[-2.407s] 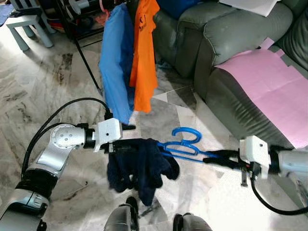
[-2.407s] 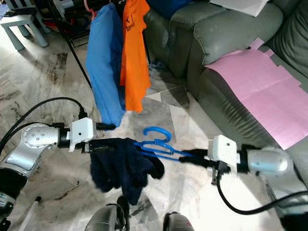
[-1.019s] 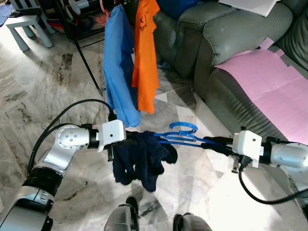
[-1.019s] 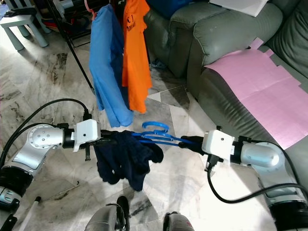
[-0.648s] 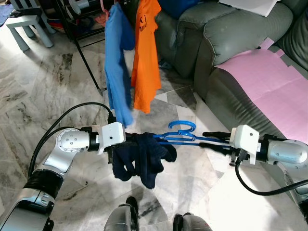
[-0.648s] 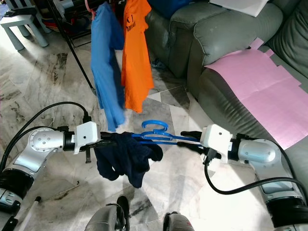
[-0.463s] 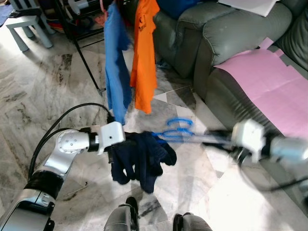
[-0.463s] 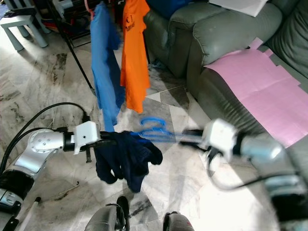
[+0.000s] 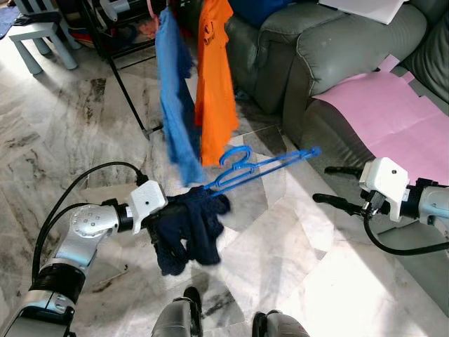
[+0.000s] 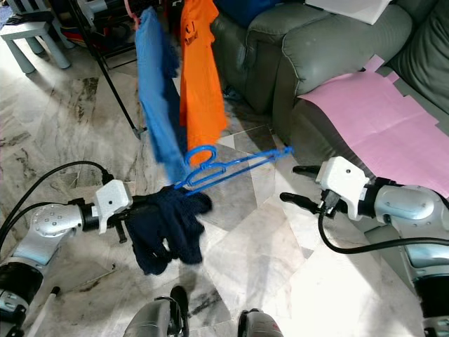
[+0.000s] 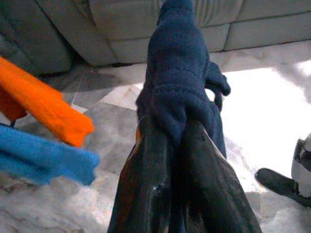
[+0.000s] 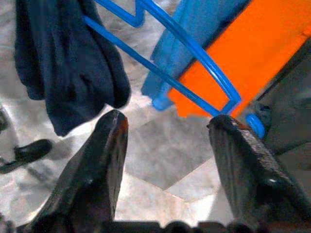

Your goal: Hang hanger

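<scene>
My left gripper (image 9: 163,210) pinches the navy cloth (image 9: 186,228) on the blue hanger (image 9: 256,167), tilting its free end up toward the rack (image 9: 116,53). My right gripper (image 9: 335,187) gapes empty, well apart.

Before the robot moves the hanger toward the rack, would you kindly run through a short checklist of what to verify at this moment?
1. Left gripper clamped on the dark blue garment: ok, the wrist view shows its fingers pinching the cloth.
2. Blue hanger supported: cannot tell how firmly; its near end sits in the garment, its far end sticks up free.
3. Right gripper clear of the hanger: ok, open and apart from it.
4. Garment seated on both hanger arms: not ok, it is bunched at one end.
5. Rack path: not ok, the blue shirt and orange shirt hang just behind the hanger.
</scene>
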### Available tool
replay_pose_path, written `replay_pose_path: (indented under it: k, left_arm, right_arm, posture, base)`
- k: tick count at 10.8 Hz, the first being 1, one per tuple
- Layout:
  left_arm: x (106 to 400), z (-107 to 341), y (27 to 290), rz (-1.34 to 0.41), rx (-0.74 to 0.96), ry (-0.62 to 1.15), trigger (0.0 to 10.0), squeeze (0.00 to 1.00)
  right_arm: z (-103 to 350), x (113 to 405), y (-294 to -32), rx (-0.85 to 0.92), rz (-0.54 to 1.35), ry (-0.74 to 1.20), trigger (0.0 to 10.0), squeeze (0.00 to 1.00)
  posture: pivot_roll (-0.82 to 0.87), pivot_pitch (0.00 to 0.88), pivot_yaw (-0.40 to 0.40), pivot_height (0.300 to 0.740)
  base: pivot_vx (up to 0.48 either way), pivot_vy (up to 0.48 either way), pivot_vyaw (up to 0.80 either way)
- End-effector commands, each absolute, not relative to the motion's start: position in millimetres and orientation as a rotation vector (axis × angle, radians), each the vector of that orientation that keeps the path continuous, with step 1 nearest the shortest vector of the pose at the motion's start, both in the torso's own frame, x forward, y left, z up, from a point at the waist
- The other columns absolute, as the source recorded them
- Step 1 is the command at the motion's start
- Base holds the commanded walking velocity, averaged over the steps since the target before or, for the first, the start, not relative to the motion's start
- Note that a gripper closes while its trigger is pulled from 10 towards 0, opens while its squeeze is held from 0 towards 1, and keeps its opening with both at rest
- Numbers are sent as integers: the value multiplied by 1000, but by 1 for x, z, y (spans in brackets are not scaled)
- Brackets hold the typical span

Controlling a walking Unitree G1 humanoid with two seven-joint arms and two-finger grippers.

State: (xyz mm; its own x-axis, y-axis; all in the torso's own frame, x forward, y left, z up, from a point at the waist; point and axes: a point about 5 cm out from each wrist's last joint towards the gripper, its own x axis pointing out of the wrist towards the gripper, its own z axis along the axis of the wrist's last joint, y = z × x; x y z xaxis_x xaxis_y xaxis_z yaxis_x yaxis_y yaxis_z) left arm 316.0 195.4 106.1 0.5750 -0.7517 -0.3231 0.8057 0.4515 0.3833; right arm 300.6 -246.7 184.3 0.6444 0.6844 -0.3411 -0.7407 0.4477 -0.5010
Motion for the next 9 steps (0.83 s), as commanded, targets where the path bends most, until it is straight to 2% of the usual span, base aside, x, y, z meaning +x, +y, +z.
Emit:
replay_pose_path:
  k: [1, 4, 7, 8, 9]
  left_arm:
    - [322, 116, 206, -862, 515, 59, 0, 0]
    - [343, 147, 217, -659, 387, -43, 0, 0]
    - [334, 159, 201, -801, 306, -134, 0, 0]
    - [322, 160, 190, -933, 324, -134, 0, 0]
    - [313, 163, 179, -1035, 333, -149, 0, 0]
  right_arm:
    - [186, 308, -250, -669, 766, 68, 10000, 1000]
    - [165, 309, -238, -473, 606, 25, 10000, 1000]
    - [136, 313, -232, -296, 355, 44, 10000, 1000]
    - [127, 319, -225, -108, 230, 54, 10000, 1000]
    - [122, 327, -202, 33, 207, 65, 10000, 1000]
  posture:
    - [-93, 239, 23, 740]
    - [-84, 244, 31, 740]
    - [-83, 253, 39, 740]
    - [-82, 253, 37, 740]
    - [-75, 251, 33, 740]
  base:
    - [0, 0, 0]
    - [0, 0, 0]
    - [0, 0, 0]
    - [0, 0, 0]
    - [0, 0, 0]
